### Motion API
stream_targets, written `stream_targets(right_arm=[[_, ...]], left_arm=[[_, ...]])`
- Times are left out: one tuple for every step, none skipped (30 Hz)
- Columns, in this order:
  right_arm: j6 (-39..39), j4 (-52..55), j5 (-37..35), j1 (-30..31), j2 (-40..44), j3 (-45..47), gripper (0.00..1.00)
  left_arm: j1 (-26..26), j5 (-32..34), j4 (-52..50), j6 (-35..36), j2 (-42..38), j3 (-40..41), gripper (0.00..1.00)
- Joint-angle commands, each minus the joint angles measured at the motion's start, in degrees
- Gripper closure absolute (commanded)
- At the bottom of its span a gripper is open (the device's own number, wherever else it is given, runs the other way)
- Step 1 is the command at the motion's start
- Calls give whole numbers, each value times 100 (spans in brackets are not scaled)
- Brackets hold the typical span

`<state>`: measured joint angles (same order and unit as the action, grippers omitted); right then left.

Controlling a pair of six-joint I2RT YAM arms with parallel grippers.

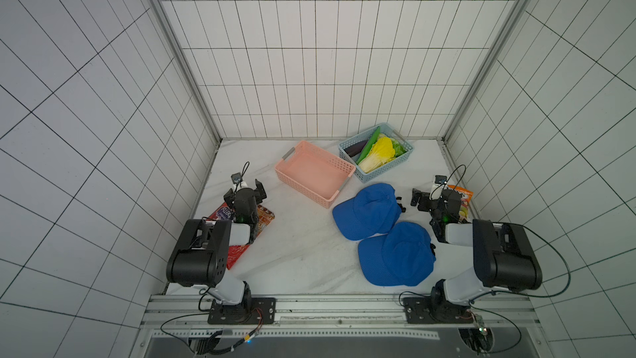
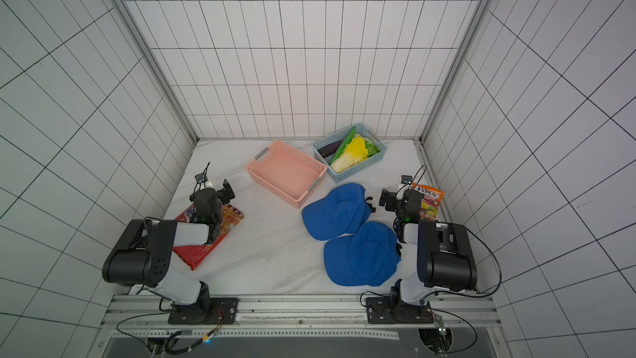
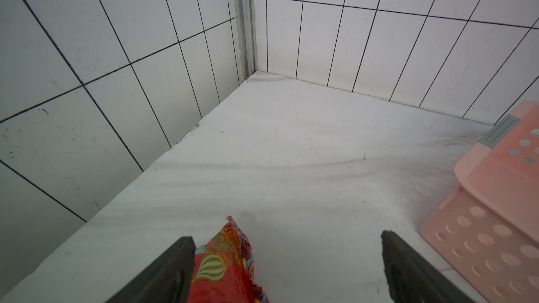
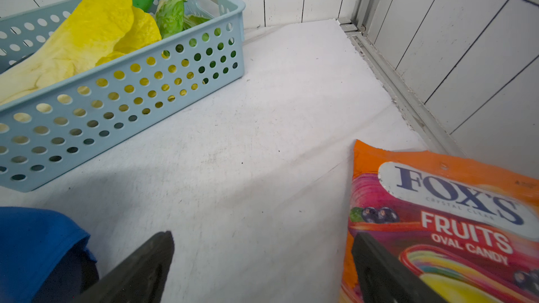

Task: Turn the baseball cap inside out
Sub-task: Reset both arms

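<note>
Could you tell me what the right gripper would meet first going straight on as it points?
The right gripper would likely meet only bare table, between the blue basket and the candy bag; depth unclear.

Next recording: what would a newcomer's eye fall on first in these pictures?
Two bright blue baseball caps stand out: the far cap beside the right gripper, the near cap close behind it toward the robot's base. At the far wall a blue basket holds a vivid yellow cabbage, next to a pink basket. The left gripper and right gripper are open, holding nothing.
</note>
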<state>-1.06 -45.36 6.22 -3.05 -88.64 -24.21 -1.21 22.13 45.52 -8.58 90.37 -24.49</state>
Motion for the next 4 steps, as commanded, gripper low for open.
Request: stream_targets(right_arm=[[44, -47, 72, -30, -18, -116, 1], [44, -4, 71, -29, 0, -119, 1], [44, -15, 68, -29, 21, -97, 1], [44, -71, 56, -22, 31, -69, 1]], left_arm=[[42, -65, -79, -47, -44, -122, 2], [36, -60, -39, -41, -64, -100, 2], [30, -76, -4, -32, -89, -67, 2], [19, -68, 8, -19, -87, -50, 2]])
